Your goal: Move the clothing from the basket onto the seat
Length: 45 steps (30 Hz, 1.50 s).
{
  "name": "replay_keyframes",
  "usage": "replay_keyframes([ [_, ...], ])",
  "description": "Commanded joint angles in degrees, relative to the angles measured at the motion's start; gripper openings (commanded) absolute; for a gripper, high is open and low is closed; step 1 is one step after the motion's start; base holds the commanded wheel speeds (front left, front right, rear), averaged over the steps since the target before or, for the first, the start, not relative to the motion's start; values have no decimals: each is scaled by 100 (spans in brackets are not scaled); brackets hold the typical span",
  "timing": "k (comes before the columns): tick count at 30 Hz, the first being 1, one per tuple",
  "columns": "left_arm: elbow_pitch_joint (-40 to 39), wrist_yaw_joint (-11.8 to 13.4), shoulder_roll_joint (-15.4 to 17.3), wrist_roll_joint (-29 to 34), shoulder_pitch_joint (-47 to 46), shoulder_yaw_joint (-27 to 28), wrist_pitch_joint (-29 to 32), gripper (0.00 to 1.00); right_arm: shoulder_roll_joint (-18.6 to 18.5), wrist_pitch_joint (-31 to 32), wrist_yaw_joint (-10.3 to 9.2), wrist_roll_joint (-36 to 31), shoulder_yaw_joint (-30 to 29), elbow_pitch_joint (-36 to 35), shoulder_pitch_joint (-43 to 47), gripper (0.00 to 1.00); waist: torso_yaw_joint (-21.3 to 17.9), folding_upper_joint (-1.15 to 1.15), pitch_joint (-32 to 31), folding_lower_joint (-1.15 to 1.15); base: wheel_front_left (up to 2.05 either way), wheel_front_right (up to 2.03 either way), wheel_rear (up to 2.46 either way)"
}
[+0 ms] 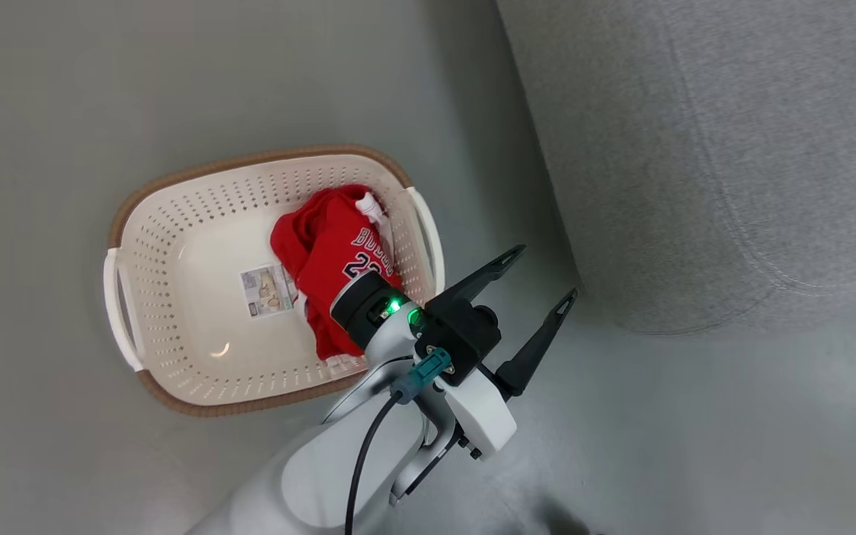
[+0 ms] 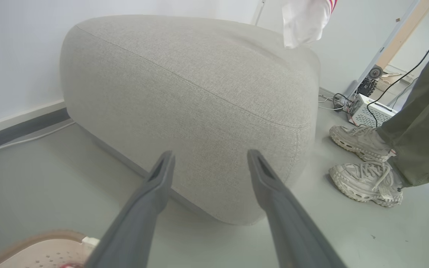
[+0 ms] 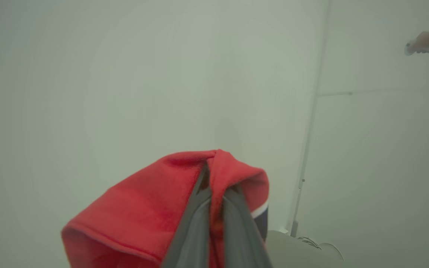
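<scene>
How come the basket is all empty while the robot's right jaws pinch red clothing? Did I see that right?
Not quite. The basket is not empty: the head view shows a red jersey lying in it. The rest holds: the right gripper has its jaws shut on red clothing, as the right wrist view shows.

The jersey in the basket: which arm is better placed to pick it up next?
Left. The left gripper is open and empty beside the basket, close to the jersey; the right gripper is shut on another red garment.
</scene>
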Motion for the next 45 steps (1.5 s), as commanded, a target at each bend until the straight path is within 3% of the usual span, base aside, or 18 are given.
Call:
replay_keyframes([
  [1,-175,75,-38,-45,-128,67,-35,100,-269,-32,23,-94,-67,-80,-62,0,257,0,254,0,0,0,0],
  [11,-416,337,-38,-168,-202,-194,-35,100,-512,-32,23,-691,-941,303,-871,0,817,0,801,0,0,0,0],
  [14,-431,422,-38,-174,-214,-210,-35,100,-429,-32,23,-833,-1028,544,-864,0,921,0,949,0,0,0,0],
  [25,-534,557,-38,-199,-323,-250,-35,100,122,-14,23,266,454,1860,-617,0,1058,0,1226,0,0,0,0],
  [31,-590,579,-38,-198,-312,-153,-35,100,347,-11,23,1499,1774,1466,288,0,1061,0,1089,0,0,0,0],
  [37,-615,547,-38,-206,-245,-84,-35,100,304,-26,23,2541,2679,967,1147,0,1054,0,858,0,0,0,0],
  [38,-617,537,-38,-204,-235,-73,-35,100,263,-28,23,2644,2739,898,1220,33,1057,0,813,0,0,0,0],
  [39,-617,537,-38,-204,-235,-73,-35,100,263,-28,23,2644,2739,898,1220,33,1057,0,813,0,0,0,0],
  [40,-617,528,-38,-201,-226,-61,-35,100,235,-28,23,2742,2761,827,1288,49,1059,0,766,0,0,0,0],
  [41,-623,523,-38,-193,-218,-43,-35,100,206,-29,23,2790,2810,755,1355,100,1060,0,719,0,0,0,0],
  [45,-613,490,-38,-181,-163,45,-35,100,133,-30,23,2906,2847,521,1563,100,1050,0,517,0,0,0,0],
])
